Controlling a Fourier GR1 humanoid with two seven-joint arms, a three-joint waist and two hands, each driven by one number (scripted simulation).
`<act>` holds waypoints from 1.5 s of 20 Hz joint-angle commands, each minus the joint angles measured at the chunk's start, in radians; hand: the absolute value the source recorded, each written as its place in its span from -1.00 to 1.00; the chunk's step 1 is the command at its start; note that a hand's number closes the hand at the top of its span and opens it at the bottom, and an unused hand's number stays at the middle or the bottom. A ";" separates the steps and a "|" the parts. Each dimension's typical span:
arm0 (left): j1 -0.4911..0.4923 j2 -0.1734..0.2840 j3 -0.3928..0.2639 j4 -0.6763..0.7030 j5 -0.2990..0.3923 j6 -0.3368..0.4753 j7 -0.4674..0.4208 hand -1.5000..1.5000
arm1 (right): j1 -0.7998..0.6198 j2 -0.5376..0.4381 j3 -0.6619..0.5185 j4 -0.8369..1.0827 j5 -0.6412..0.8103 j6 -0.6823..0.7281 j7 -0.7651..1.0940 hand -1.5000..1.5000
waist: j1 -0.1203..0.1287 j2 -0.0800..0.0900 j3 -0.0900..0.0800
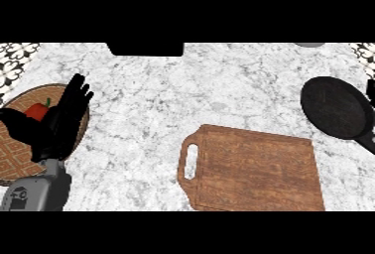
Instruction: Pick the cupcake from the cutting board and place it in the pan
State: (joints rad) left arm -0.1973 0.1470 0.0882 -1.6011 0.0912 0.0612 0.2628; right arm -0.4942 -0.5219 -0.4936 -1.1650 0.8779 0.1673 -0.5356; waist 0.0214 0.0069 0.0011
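Near edge, the brown wooden cutting board lies bare. Left hand rests open, fingers up, far left. No cupcake showing; a dark sliver beside the black round pan may be the right hand carrying it, fingers unreadable. Next: lower into pan.

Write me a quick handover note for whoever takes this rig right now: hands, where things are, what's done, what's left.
Left hand: open, fingers up, resting over the woven mat at the view's left.
Right hand: only a sliver at the right edge; state unclear.
Cutting board: bare, no cupcake on it.
Pan: dark, upper right, nothing visible inside.
The cupcake is not in view, so whether it's done or left can't be confirmed.
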 commanded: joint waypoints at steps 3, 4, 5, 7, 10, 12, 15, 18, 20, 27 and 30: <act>-0.018 -0.034 -0.032 0.046 -0.033 0.015 -0.035 0.00 | -0.105 -0.039 0.027 0.395 0.031 -0.148 -0.210 1.00 | 0.007 0.005 0.001; 0.016 -0.011 -0.018 -0.015 -0.022 0.008 -0.011 0.00 | -0.146 -0.036 0.031 0.458 0.041 -0.169 -0.210 1.00 | 0.020 0.005 0.001; 0.038 0.011 0.004 -0.017 0.007 -0.027 -0.013 0.00 | -0.155 -0.056 0.020 0.510 0.030 -0.190 -0.261 1.00 | 0.013 0.003 0.001; 0.025 -0.015 -0.020 0.001 -0.007 -0.014 -0.019 0.00 | -0.173 -0.027 0.033 0.598 0.067 -0.277 -0.277 1.00 | 0.027 0.010 0.002; 0.004 -0.019 -0.024 0.000 -0.025 0.002 -0.027 0.00 | -0.203 -0.044 0.049 0.712 0.117 -0.358 -0.267 1.00 | 0.017 0.007 0.001; -0.008 0.003 0.001 0.004 -0.005 -0.014 -0.022 0.00 | -0.233 -0.067 0.035 0.786 0.119 -0.312 -0.211 1.00 | 0.029 0.012 0.002; 0.016 -0.018 -0.016 0.007 -0.010 -0.008 -0.023 0.00 | -0.219 -0.032 0.024 0.854 0.127 -0.344 -0.120 -1.00 | 0.031 0.014 0.003; -0.056 -0.014 -0.025 0.011 -0.021 0.002 0.010 0.00 | -0.299 -0.090 0.023 0.926 0.123 -0.226 -0.131 -1.00 | 0.037 0.019 0.004; -0.051 -0.013 -0.011 0.044 -0.012 -0.005 -0.006 0.00 | -0.281 -0.117 0.012 0.955 0.109 -0.202 -0.202 -1.00 | 0.033 0.020 0.004; -0.003 -0.019 -0.029 0.011 -0.031 -0.005 -0.032 0.00 | -0.299 -0.139 -0.144 0.995 -0.066 -0.079 -0.323 -1.00 | 0.024 0.013 0.005; -0.026 -0.013 0.004 0.029 0.011 -0.016 -0.015 0.00 | -0.301 -0.214 -0.214 1.031 -0.137 0.054 -0.336 -1.00 | 0.023 0.019 0.006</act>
State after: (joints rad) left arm -0.2088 0.1315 0.0779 -1.5881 0.0871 0.0499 0.2467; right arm -0.7829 -0.6876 -0.6354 -0.1723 0.8181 0.1040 -0.8471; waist 0.0483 0.0228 0.0065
